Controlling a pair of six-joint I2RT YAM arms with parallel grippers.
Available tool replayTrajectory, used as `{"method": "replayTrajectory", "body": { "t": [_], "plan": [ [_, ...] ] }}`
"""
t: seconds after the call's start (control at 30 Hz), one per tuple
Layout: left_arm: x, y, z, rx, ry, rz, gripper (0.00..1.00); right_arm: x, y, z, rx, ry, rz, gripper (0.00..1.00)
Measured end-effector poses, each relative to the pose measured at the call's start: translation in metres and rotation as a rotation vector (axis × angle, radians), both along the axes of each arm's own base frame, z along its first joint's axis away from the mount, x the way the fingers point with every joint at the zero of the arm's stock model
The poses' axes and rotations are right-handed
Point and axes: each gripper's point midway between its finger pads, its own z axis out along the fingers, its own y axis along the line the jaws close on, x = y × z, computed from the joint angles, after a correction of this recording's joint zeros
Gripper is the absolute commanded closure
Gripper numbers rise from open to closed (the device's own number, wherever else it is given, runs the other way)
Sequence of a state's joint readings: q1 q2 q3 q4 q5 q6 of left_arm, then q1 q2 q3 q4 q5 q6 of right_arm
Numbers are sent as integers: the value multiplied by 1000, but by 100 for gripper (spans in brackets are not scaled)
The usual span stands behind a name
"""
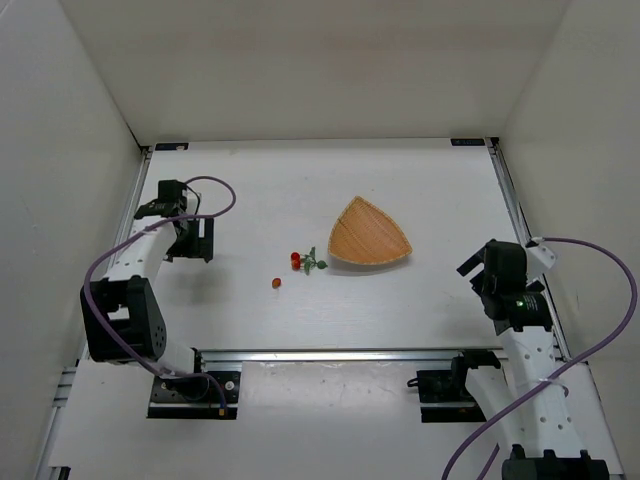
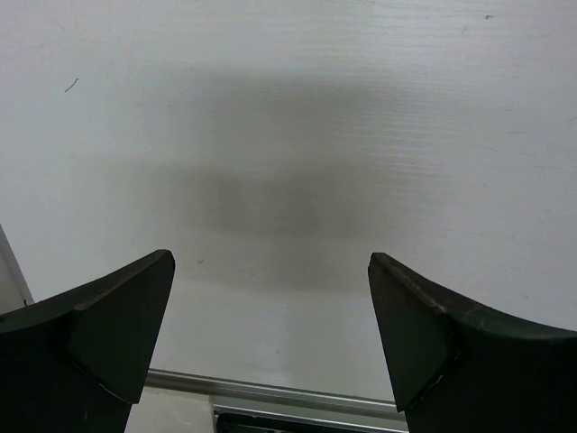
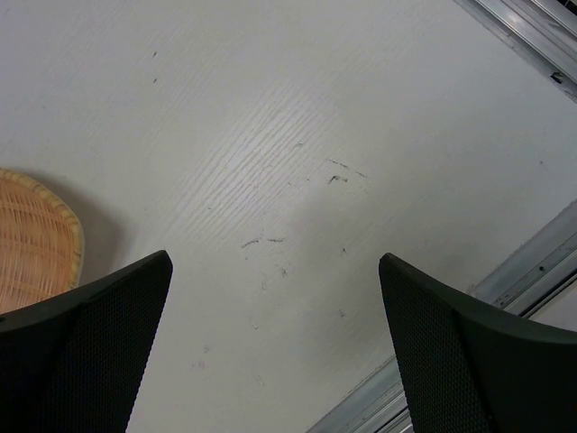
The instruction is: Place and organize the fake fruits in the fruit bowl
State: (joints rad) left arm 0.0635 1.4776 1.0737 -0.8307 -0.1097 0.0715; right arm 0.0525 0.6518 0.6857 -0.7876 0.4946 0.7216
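The bowl (image 1: pixel 370 232) sits on the white counter (image 1: pixel 420 150), right of centre, its woven inside bare. Both fruits lie outside it on the counter. The berries (image 1: pixel 303 261), 1 small red cluster on a green leafy stem, lie just beside the bowl's lower left corner, apart from its rim. The orange fruit (image 1: pixel 276 282), 1 tiny round piece, rests near the berries, a little further left and closer to the arms.

The left end effector (image 2: pixel 270 262) hangs over bare counter at the left side, well apart from the fruits and the bowl. Its 2 fingers (image 2: pixel 117 334) are spread wide with nothing between them, and only white surface and its own shadow show below.

The right end effector (image 3: pixel 275 262) hangs over the counter at the right side, near the bowl but not touching it. Its 2 fingers (image 3: pixel 99 352) are also spread wide and hold nothing. In the right wrist view a slice of the bowl's rim shows at the left edge, and a metal rail (image 3: pixel 532 262) crosses the lower right corner.
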Motion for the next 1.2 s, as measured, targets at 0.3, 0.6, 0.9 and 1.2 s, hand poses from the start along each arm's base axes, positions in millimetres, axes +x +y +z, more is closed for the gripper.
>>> {"method": "replayTrajectory", "body": {
  "t": [0.3,0.6,0.9,1.2],
  "plan": [
    [0,-62,19,80,-41,-317,0,2,2,-8,7,44,9,0],
    [-24,-178,5,282,-26,-869,0,3,10,-18,36,90,41,0],
    [-31,-210,-47,355,129,-999,3,3,12,-11,48,54,51,0],
    [-37,-216,-60,336,180,-997,26,1,12,-15,48,62,50,0]
  ]
}}
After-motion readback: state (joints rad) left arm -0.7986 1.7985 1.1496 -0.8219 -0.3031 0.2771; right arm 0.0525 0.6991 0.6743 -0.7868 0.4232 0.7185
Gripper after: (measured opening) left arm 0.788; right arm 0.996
